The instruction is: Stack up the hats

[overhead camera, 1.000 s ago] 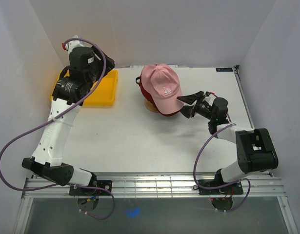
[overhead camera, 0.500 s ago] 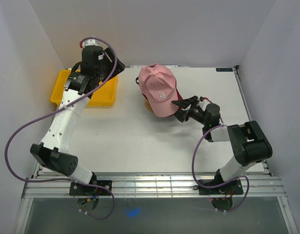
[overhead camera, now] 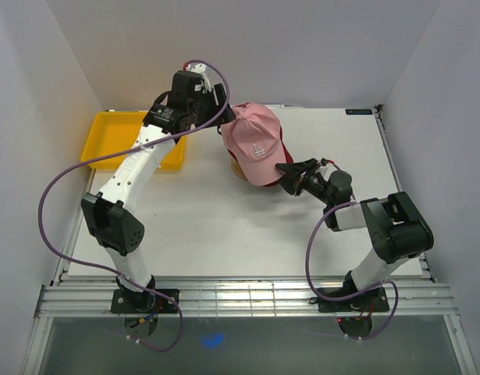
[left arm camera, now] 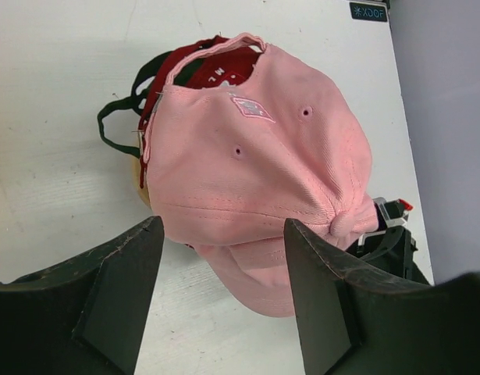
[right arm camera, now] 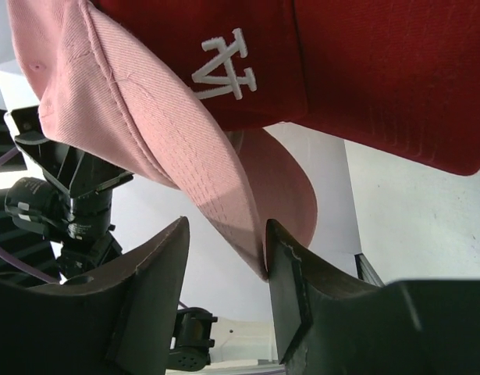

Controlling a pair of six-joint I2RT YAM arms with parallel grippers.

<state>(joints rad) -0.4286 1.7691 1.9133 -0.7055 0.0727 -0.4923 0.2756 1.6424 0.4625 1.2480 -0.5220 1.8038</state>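
The pink cap (overhead camera: 255, 144) sits on top of a pile of caps near the back middle of the table (overhead camera: 216, 226). Under it is a red cap (right arm camera: 380, 70) with white stitched letters on its front. From the left wrist camera the strap of a dark green cap (left arm camera: 119, 117) loops out at the back of the pile. A bit of a tan wooden stand (overhead camera: 240, 169) shows under the caps.

The pink cap is tilted, with its brim pointing down toward the right arm and its back strap raised over the red one.

The left gripper (overhead camera: 214, 109) hangs over the back of the pile with its jaws spread wide and nothing between them. In its own camera both dark fingers (left arm camera: 115, 297) frame the pink crown from above without touching it.

The right gripper (overhead camera: 293, 173) reaches in low at the front of the pile. Its jaws stand partly apart on either side of the pink brim's edge. In the right wrist view the brim runs down into the gap and seems to rest against one finger (right arm camera: 290, 289), with clear space to the other, so it is not pinched.

A yellow tray (overhead camera: 115, 133) lies at the back left corner, well apart from the caps.
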